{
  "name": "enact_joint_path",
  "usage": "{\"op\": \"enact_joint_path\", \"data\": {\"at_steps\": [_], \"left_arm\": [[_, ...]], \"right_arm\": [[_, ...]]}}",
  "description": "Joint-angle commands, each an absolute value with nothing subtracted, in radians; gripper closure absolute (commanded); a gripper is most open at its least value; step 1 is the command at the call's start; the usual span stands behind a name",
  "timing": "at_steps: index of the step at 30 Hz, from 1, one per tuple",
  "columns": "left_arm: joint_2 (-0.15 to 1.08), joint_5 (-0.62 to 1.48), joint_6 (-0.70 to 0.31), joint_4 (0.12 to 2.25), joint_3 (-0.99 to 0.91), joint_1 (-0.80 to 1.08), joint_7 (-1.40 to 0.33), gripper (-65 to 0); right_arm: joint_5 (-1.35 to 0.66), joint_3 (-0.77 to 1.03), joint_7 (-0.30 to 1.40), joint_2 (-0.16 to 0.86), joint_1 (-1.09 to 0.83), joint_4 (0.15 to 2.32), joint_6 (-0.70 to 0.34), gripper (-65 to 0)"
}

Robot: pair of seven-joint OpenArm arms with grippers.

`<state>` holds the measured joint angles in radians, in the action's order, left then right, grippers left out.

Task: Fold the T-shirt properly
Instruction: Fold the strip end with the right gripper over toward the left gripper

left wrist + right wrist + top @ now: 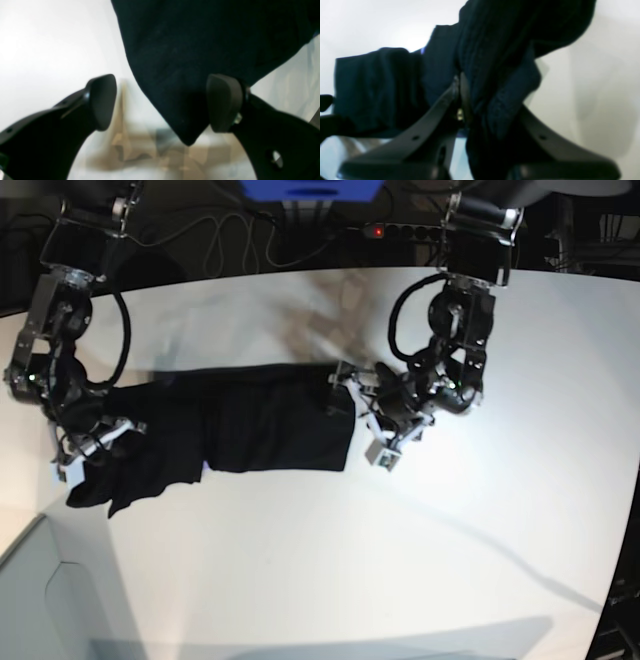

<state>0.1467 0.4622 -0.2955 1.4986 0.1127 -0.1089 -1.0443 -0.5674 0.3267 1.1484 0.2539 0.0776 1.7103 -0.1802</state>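
Black soft fabric T-shirt (250, 430) lies stretched along the white desk (400, 560). Right gripper (460, 100) is clenched on its bunched end near the desk's edge. Left gripper (160, 102) is released, pads above a corner.

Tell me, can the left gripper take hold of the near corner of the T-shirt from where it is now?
No, it must come down first. The left gripper is open, but a corner of the T-shirt still lies below its two fingers. Nothing blocks it; the white table around it is bare.
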Motion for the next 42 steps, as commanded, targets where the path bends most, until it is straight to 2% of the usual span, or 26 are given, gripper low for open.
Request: {"op": "enact_joint_path", "data": {"at_steps": [1, 6, 8, 10, 12, 14, 37, 42], "left_arm": [[0.15, 0.472, -0.295, 1.517, 0.11, -0.128, -1.032, -54.1], [0.17, 0.47, -0.292, 1.514, 0.11, -0.127, -1.032, -54.1], [0.171, 0.47, -0.292, 1.514, 0.11, -0.128, -1.032, -54.1], [0.168, 0.472, -0.291, 1.515, 0.11, -0.13, -1.032, -54.1], [0.166, 0.472, -0.289, 1.515, 0.111, -0.13, -1.032, -54.1], [0.166, 0.472, -0.288, 1.515, 0.131, -0.13, -1.032, -54.1], [0.165, 0.47, -0.286, 1.503, 0.156, -0.127, -1.021, -54.1], [0.148, 0.469, -0.286, 1.445, 0.156, -0.131, -1.021, -54.1]], "right_arm": [[-0.567, 0.326, 1.13, 0.249, 0.088, 1.745, -0.177, 0.0], [-0.248, 0.145, 1.13, 0.196, 0.082, 1.863, -0.177, 0.0], [-0.133, 0.065, 1.13, 0.168, 0.084, 1.88, -0.177, -1.9], [-0.05, -0.005, 1.13, 0.139, 0.085, 1.885, -0.177, -3.7], [-0.002, -0.056, 1.13, 0.127, 0.087, 1.886, -0.177, -2.7], [0.005, -0.081, 1.13, 0.108, 0.09, 1.886, -0.177, 0.0], [0.005, -0.091, 1.159, 0.012, 0.045, 2.008, -0.177, 0.0], [0.005, -0.113, 1.161, -0.012, 0.047, 2.02, -0.177, 0.0]]}}
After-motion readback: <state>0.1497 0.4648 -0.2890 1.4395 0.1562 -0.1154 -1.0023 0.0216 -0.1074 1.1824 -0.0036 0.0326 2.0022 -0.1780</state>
